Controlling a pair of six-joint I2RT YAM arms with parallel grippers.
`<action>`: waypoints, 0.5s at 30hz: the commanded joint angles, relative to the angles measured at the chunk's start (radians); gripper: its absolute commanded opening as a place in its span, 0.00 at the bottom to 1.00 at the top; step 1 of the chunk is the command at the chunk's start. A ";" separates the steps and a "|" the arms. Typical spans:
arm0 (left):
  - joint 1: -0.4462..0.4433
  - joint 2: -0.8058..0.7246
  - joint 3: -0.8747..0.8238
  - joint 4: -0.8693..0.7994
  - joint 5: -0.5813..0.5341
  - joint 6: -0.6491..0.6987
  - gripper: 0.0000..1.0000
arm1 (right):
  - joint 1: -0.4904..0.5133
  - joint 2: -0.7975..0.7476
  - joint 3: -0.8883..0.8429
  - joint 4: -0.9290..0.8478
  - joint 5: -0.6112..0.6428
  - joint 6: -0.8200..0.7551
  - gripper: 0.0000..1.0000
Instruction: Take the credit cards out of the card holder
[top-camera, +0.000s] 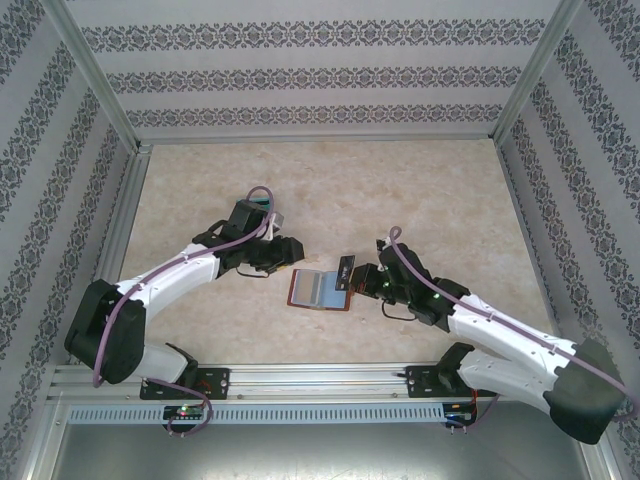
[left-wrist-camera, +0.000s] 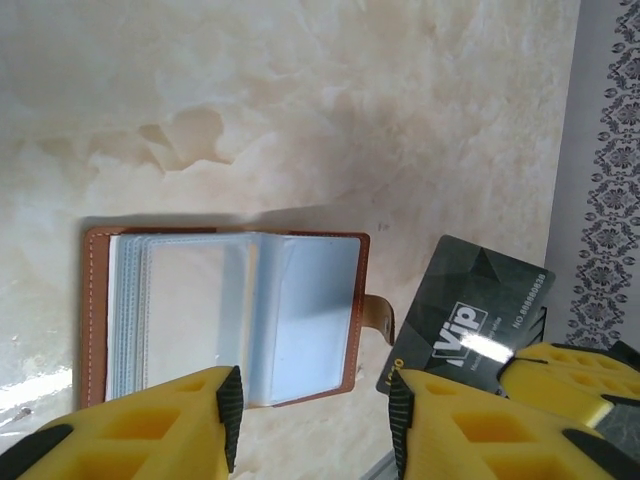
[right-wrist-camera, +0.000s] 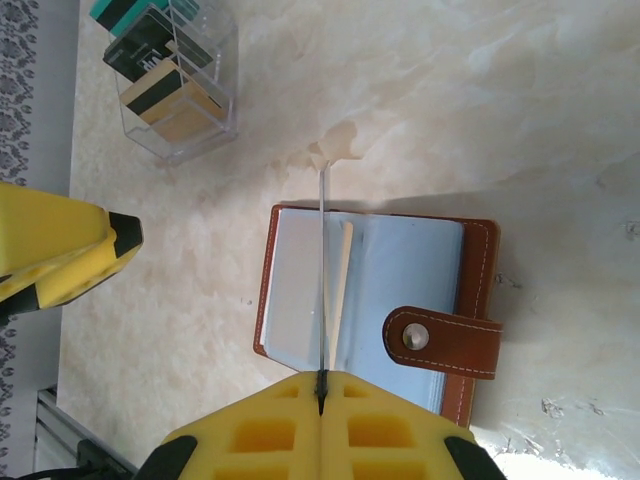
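Below my left gripper (left-wrist-camera: 315, 425), parted and empty, lies the open brown leather card holder (left-wrist-camera: 300, 310), long side across; my right gripper (right-wrist-camera: 320, 400) clenches a black plastic credit card (left-wrist-camera: 470, 320) on edge near the holder's snap tab (left-wrist-camera: 378, 315).

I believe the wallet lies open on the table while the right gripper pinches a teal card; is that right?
Not quite: the card pinched by the right gripper is black with white marks, not teal, as the left wrist view shows. The wallet does lie open on the table.
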 joint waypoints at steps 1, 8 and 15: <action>0.011 -0.013 -0.037 0.093 0.067 -0.053 0.46 | -0.012 0.025 0.030 0.019 -0.052 -0.035 0.00; 0.081 -0.034 -0.119 0.360 0.216 -0.201 0.51 | -0.048 0.004 0.035 0.171 -0.151 -0.008 0.00; 0.118 -0.023 -0.105 0.558 0.340 -0.304 0.48 | -0.098 0.037 0.071 0.315 -0.313 0.031 0.00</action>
